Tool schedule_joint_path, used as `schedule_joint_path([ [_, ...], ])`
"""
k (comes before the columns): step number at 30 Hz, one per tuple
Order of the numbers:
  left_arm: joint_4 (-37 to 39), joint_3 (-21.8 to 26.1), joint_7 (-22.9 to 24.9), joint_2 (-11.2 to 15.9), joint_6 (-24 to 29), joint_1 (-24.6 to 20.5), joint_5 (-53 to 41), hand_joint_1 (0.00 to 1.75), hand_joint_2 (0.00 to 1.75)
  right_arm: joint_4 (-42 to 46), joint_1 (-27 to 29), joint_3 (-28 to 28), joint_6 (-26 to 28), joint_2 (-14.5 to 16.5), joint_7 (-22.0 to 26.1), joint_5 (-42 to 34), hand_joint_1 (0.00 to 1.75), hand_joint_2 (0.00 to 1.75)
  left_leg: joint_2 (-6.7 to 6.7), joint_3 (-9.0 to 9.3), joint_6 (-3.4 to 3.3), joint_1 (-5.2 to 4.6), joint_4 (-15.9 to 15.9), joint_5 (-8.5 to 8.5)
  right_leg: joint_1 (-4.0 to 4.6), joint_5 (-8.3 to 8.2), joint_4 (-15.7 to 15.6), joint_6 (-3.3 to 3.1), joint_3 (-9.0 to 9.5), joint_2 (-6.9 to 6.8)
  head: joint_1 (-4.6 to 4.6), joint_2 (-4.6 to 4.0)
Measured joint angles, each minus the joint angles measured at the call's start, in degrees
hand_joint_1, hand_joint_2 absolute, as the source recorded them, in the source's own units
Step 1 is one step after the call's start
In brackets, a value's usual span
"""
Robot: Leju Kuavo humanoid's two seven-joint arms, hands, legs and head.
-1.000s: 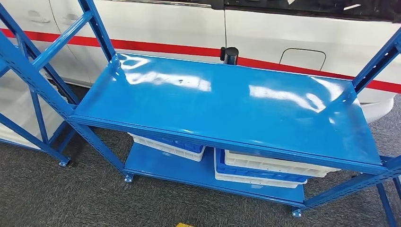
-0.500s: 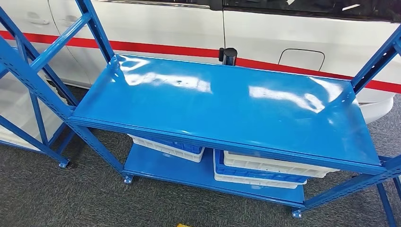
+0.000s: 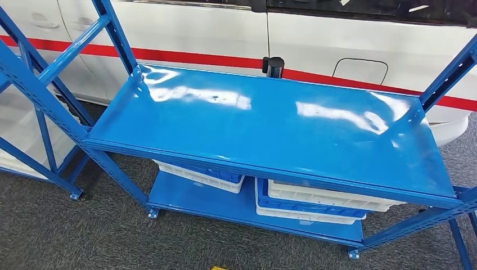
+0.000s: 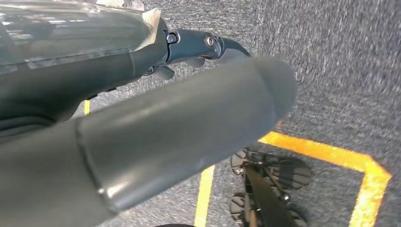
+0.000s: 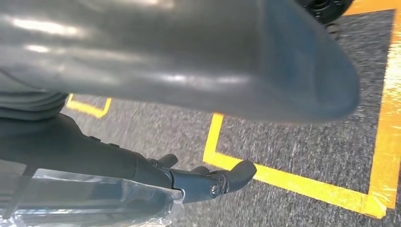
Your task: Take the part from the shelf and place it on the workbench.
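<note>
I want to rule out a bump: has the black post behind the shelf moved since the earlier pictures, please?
No. The black post stands at the same spot against the car's red stripe; only the camera wobbled slightly.

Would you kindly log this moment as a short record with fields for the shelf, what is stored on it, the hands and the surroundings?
shelf: blue metal rack, its glossy upper board bare
lower board: white and blue crates stacked under the upper board
part: none visible on the upper board
left hand: hanging over grey carpet, holding nothing, fingers apart
right hand: hanging over grey carpet, holding nothing, fingers apart
floor: yellow tape lines on the carpet
background: white vehicle with a red stripe behind the rack
</note>
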State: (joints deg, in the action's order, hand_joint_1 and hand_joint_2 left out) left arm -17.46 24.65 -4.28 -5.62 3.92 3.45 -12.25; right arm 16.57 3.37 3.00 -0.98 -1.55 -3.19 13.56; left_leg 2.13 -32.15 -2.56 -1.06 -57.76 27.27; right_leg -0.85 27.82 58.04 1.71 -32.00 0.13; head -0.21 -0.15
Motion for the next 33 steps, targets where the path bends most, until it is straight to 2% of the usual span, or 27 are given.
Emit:
schedule_joint_path([
  [7,-2.0,-11.3,2.1,2.4,-1.9,2.4,6.3,0.0,0.0,2.3,2.4,-0.8,0.4,0.5,1.5,-6.9,0.0,0.0,0.0,0.01,0.0,0.0,0.0,0.01,-0.03,0.01,0.0,-0.01,0.0,0.0,-0.01,0.0],
  [14,-3.4,-19.6,3.9,4.1,-3.6,4.2,11.6,0.0,0.0,3.9,4.0,-1.6,0.7,0.8,2.8,-12.8,0.0,0.0,0.0,0.01,0.01,0.01,0.0,0.01,-0.03,0.01,0.0,-0.01,-0.01,0.0,0.0,0.0],
  [20,-3.8,-22.0,4.1,4.6,-3.7,4.6,12.2,0.0,0.0,4.6,4.4,-1.8,0.8,0.9,2.9,-13.4,0.0,0.0,0.0,0.02,0.0,0.0,0.0,0.01,-0.03,0.01,0.0,-0.01,0.0,0.0,0.0,0.0],
  [33,-4.2,-23.1,4.1,4.9,-3.7,4.7,12.2,0.0,0.0,4.9,4.5,-1.9,0.8,1.1,2.9,-13.4,0.0,0.0,0.0,0.02,0.01,0.0,0.0,0.01,-0.03,0.01,0.0,-0.01,0.0,0.0,0.0,0.0],
])
